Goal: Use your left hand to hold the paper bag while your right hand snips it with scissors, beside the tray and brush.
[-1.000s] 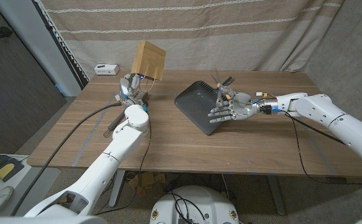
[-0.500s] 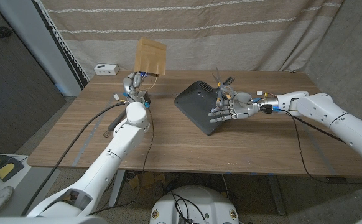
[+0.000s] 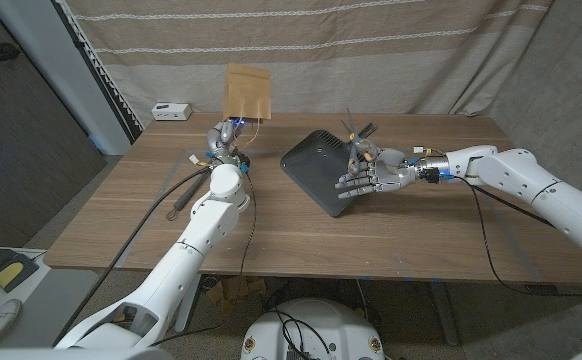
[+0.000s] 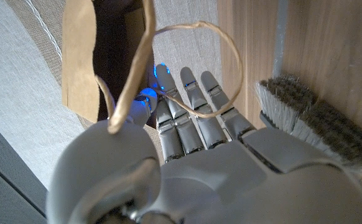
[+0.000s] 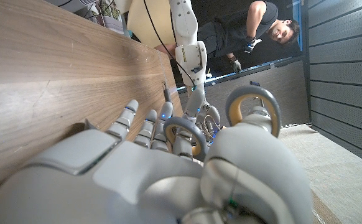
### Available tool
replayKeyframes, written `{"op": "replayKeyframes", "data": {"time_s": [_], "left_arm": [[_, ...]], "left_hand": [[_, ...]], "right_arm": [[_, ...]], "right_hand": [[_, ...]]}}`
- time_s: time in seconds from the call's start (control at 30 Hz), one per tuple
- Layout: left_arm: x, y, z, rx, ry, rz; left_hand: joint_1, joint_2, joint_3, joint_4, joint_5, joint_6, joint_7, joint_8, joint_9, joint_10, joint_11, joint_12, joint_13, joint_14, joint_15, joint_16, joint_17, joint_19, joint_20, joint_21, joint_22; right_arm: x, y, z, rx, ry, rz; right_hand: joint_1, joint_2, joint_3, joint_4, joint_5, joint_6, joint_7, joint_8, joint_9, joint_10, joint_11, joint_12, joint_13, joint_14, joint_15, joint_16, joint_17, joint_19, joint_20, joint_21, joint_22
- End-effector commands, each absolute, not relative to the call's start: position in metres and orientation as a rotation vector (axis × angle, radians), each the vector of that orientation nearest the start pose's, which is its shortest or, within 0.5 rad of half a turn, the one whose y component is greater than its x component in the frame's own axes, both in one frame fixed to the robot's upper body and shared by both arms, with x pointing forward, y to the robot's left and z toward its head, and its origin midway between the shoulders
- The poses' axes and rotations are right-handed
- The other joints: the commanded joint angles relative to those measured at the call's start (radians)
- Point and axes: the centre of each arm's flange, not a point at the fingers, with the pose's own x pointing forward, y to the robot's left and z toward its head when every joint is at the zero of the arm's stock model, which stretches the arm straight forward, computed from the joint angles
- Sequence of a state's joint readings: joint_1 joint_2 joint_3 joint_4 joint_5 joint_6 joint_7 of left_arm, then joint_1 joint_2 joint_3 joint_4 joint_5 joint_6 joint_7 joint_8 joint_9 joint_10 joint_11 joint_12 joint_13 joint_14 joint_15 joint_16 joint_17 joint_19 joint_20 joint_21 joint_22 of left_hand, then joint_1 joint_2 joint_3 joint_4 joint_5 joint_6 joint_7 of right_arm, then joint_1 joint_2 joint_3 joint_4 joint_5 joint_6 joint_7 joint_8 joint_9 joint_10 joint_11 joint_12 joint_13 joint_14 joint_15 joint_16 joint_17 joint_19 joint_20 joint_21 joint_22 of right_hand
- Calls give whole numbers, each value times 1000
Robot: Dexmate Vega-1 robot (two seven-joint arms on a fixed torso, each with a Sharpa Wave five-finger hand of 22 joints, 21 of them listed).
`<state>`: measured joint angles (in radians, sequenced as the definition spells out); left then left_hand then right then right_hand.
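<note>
My left hand has the paper bag pinched up off the table's far-left side, right hand gripping the scissors over the black tray, well apart, so closing in risks the dangling bag swinging.

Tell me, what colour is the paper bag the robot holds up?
Plain brown, best seen in the head view: paper bag.

- The paper bag, upper middle-left of the frame, was plain tan with pale string handles.
- The tray at centre was dark grey.
- The table was brown woodgrain.
- The scissors had grey-and-yellow handles.
- The brush had grey-brown bristles.
- The curtain was beige with pale stripes.
</note>
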<state>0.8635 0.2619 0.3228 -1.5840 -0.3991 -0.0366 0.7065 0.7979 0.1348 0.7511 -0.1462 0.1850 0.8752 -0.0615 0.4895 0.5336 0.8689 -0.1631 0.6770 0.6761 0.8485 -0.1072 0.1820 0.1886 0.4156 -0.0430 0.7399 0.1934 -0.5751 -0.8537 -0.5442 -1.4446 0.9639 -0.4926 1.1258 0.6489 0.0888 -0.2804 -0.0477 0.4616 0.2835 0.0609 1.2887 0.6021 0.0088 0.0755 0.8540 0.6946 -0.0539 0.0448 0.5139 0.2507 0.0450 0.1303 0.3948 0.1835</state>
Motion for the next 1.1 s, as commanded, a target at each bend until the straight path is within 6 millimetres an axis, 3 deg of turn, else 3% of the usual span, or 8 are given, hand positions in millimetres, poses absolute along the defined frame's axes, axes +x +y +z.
{"op": "replayKeyframes", "data": {"time_s": [0.03,1.1], "left_arm": [[633,211,11,-481,-431,181],[637,178,7,-628,-342,108]], "left_hand": [[6,13,8,-3,1,58,-47,18,116,28,-48,8,-2,3,-123,6,2,-3,-130,9,3],[6,15,8,-4,-1,55,-36,3,84,30,-47,24,-26,19,-122,10,4,-14,-130,35,4]], "right_arm": [[572,-257,6,-123,71,1363],[573,-252,8,-236,75,1353]], "right_hand": [[1,12,-1,-4,-3,-6,20,1,2,0,6,-6,0,3,14,-2,0,8,2,-2,6],[4,17,1,-6,-6,-14,40,-2,-3,10,22,-16,-4,24,25,2,-4,34,12,-4,6]]}}
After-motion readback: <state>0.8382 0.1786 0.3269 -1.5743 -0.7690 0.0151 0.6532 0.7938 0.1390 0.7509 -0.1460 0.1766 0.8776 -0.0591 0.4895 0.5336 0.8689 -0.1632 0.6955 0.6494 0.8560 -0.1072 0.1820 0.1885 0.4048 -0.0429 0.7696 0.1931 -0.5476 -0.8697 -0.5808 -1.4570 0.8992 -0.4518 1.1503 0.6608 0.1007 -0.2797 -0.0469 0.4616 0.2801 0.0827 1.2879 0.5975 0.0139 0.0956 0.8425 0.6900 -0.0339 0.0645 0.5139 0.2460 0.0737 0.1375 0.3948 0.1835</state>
